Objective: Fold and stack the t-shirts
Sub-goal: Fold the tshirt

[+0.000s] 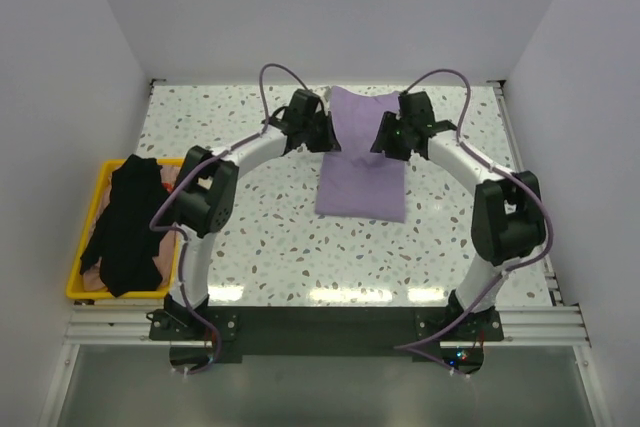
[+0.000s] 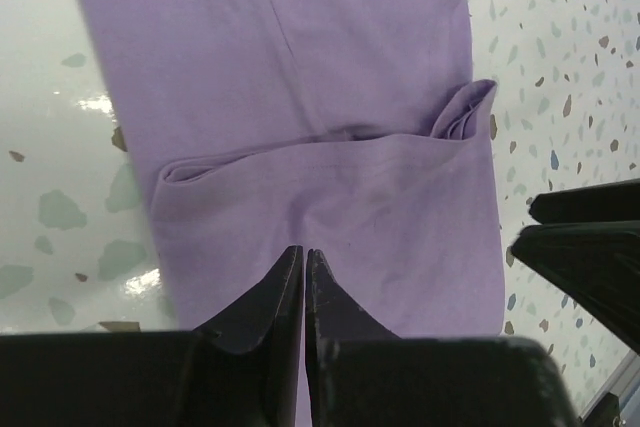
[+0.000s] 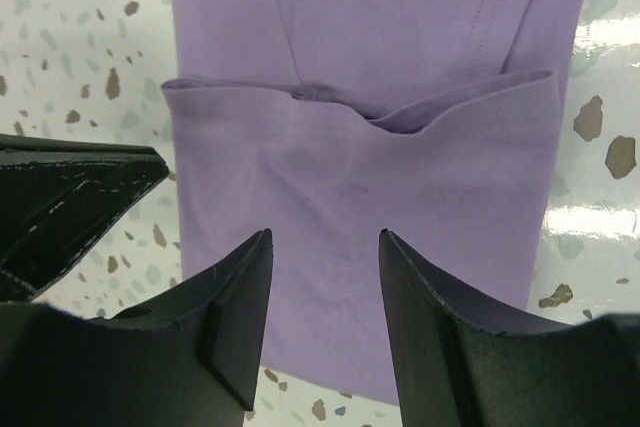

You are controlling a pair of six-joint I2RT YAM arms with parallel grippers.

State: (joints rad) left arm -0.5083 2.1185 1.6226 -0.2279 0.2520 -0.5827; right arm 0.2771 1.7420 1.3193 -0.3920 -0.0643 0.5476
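Note:
The pale lavender t-shirt (image 1: 362, 175) lies as a folded strip in the middle of the speckled table, its near part doubled over. It fills the left wrist view (image 2: 300, 77) and the right wrist view (image 3: 380, 47). My left gripper (image 1: 325, 135) hovers over the shirt's left edge. It is shut (image 2: 303, 252), and no cloth shows pinched in it. My right gripper (image 1: 383, 139) is over the shirt's right side, open (image 3: 325, 237) and empty. The black t-shirt (image 1: 125, 222) lies crumpled in the yellow crate (image 1: 85, 292) at the left.
The yellow crate stands at the table's left edge, with some pink cloth (image 1: 170, 179) under the black shirt. White walls close the table on three sides. A metal rail (image 1: 520, 147) runs along the right edge. The right gripper's finger (image 2: 590, 247) shows in the left wrist view.

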